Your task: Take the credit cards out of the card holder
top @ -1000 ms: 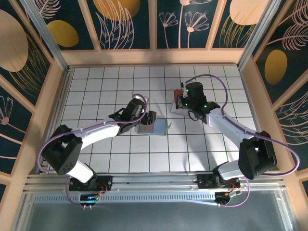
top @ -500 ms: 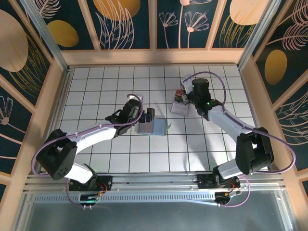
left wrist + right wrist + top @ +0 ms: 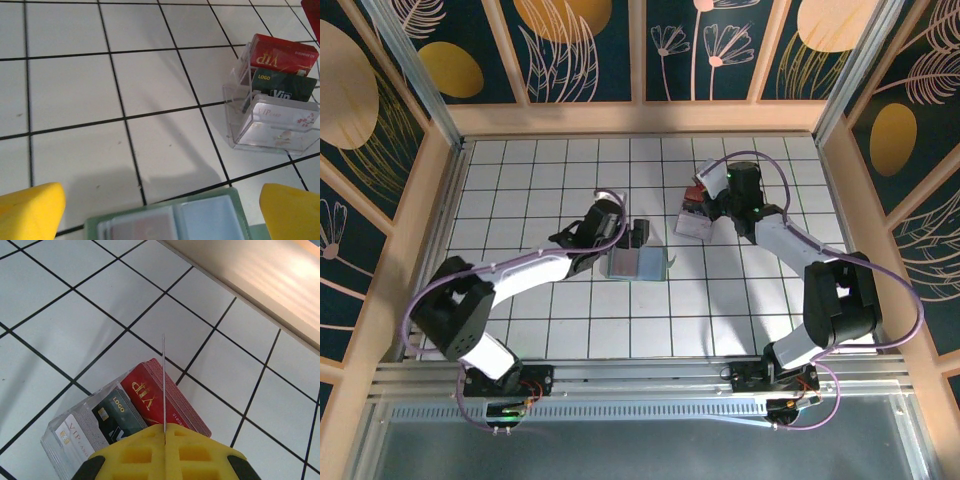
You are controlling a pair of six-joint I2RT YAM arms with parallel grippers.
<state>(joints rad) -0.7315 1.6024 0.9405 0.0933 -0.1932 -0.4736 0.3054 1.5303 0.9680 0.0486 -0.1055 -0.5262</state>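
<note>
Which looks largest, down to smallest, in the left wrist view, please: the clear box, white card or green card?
Largest: clear box.
Then: white card, in front.
Smallest: green card, partly hidden behind it.

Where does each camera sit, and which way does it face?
Top external: above and behind the robot, looking down on left arm, right arm, card holder.
Left wrist: low over the card holder, facing the clear box; open left gripper below.
Right wrist: looking down past the right gripper, shut on a credit card.
Both wrist views share the clear box.
</note>
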